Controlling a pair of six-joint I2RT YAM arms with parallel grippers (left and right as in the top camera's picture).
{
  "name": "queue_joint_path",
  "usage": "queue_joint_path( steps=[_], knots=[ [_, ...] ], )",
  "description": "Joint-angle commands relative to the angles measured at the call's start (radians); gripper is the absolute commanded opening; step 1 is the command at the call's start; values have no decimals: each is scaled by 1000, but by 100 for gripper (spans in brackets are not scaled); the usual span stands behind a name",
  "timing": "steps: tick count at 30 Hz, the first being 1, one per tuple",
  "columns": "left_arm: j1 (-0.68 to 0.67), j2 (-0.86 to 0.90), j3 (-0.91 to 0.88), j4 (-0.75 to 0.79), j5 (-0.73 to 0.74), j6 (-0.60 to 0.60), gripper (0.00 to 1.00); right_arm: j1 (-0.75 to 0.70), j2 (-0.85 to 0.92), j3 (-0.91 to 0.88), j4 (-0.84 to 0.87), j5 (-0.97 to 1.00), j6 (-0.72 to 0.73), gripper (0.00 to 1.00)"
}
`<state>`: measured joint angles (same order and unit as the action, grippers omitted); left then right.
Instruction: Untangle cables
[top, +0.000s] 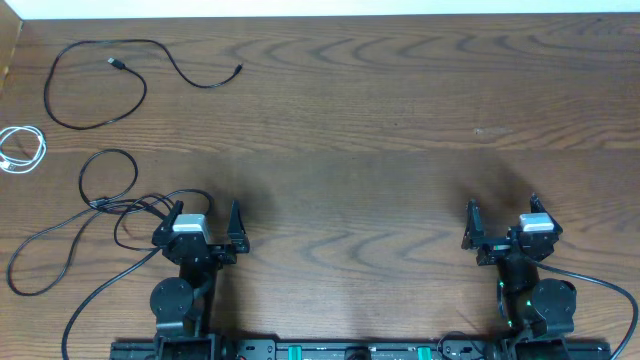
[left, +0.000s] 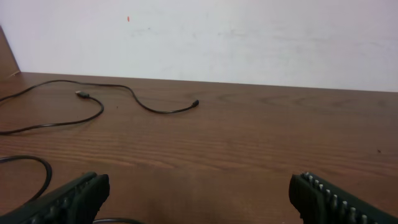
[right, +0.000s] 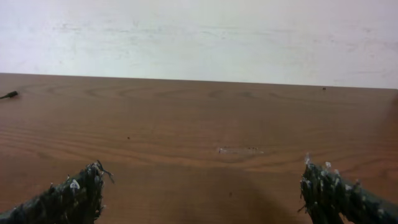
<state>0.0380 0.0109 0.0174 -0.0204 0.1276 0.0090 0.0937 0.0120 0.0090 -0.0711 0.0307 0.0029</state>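
**Camera Placement**

The brown wood-grain worktop (top: 360, 120) is seen straight down from above, with the arm bases lying at the lower edge. Both wrist views are taken low and close to that surface, faced toward the white back wall (left: 249, 37), with black ribbed fingers (left: 68, 199) at the bottom corners. The thin black looped cable (left: 168, 112) is shared by the overhead and left wrist views.

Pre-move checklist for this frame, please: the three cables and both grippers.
1. Far black cable lies alone, crossing no other cable: ok.
2. White cable apart at the far left of the overhead view, loosely coiled: ok.
3. Near black cable clear of the other two: ok.
4. Near black cable clear of the arm's cord beside the left gripper: cannot tell.
5. Left gripper open, empty: ok.
6. Right gripper open, empty: ok.
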Motion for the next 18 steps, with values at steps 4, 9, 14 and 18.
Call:
queue_joint_path(
  steps=[4, 9, 14, 18],
  knots=[
    [-3, -7, -13, -42, 13, 21, 97, -7, -7, -3, 1, 37, -11, 99],
    [-3, -7, -13, -42, 13, 21, 97, -7, -7, -3, 1, 37, -11, 99],
    [-3, -7, -13, -42, 13, 21, 97, -7, -7, -3, 1, 37, -11, 99],
    [-3, -7, -13, -42, 13, 21, 97, -7, -7, -3, 1, 37, -11, 99]
  ],
)
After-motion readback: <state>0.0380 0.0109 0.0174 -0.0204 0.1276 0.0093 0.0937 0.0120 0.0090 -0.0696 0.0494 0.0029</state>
